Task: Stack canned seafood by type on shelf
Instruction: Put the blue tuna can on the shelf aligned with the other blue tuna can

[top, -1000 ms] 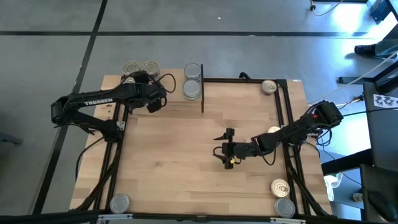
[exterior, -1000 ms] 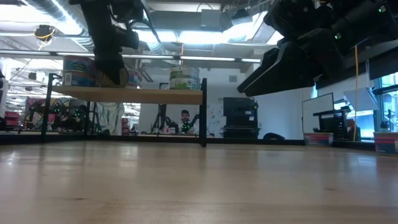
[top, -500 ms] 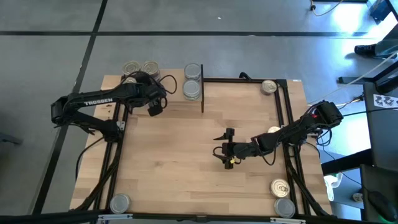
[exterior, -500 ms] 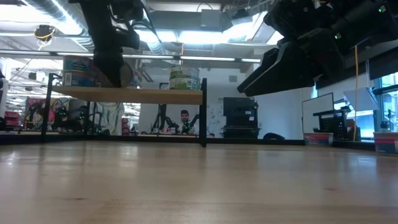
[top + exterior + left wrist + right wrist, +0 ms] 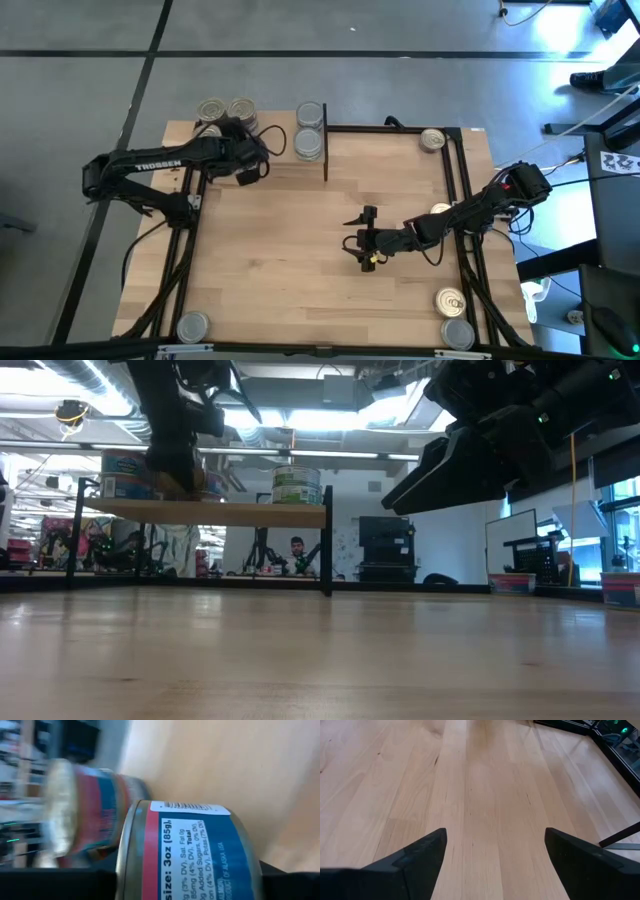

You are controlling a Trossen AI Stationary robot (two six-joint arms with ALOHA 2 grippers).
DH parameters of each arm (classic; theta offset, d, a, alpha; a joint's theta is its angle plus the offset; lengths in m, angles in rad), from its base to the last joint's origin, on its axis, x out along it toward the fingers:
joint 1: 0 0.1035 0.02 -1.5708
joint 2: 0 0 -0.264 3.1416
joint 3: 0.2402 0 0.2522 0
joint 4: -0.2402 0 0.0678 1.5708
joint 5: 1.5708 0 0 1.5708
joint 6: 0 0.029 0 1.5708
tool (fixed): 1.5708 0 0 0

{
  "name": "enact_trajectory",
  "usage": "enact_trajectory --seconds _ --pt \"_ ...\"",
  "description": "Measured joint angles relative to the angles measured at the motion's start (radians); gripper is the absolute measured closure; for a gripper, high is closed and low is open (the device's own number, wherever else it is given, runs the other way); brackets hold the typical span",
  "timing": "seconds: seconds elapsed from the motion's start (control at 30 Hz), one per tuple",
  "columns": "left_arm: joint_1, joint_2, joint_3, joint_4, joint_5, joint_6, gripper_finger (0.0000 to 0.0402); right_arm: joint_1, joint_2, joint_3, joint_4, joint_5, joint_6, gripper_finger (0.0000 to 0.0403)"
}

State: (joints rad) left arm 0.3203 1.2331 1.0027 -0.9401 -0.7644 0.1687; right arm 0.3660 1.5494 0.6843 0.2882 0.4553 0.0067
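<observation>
Near-left bench corner: one silver-topped tin (image 5: 192,325), alone, well away from the shelf.

Far-left corner: the shelf (image 5: 285,170). Two gold-lidded tins (image 5: 226,108) sit side by side at its rear left. Two silver-topped tins (image 5: 310,130) sit at its right end, against the black post.

The left gripper (image 5: 250,167) is over the shelf's near-left part, just in front of the gold pair. Its wrist view is filled by a red-and-blue labelled tin (image 5: 195,855) right between the fingers, with a second tin of the same label (image 5: 80,810) just behind. Change over the last second: the jaws of this gripper close partway, and the gripper shifts only slightly. I cannot tell whether the gripper is clamped on the tin or merely around it.

Judgement: this tin is being set down or adjusted beside its like, so one type group is forming there.

Bench centre: the right gripper (image 5: 358,236) hovers with its jaws wide and empty over bare wood, unmoved, waiting.

Right side: a gold-lidded tin (image 5: 432,140) at the far edge, and one (image 5: 440,210) partly hidden by the right arm. Two more tins (image 5: 454,316) sit at the near-right corner. At least five tins not yet shelved, but the task looks over halfway.
</observation>
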Motion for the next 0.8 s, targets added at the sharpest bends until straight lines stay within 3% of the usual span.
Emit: enact_trajectory --seconds 0.13,0.3,0.8 --pt "-0.015 0.000 0.000 0.006 -0.102 0.024 0.0240 0.000 0.000 0.000 0.000 0.000 0.000 0.0068" --pt "0.018 0.000 0.000 0.014 -0.108 0.025 0.0224 0.000 0.000 0.000 0.002 0.000 0.000 0.0068" --pt "0.077 0.000 0.000 0.041 -0.002 0.021 0.0217 0.000 0.000 0.000 0.001 0.000 0.012 0.0068"
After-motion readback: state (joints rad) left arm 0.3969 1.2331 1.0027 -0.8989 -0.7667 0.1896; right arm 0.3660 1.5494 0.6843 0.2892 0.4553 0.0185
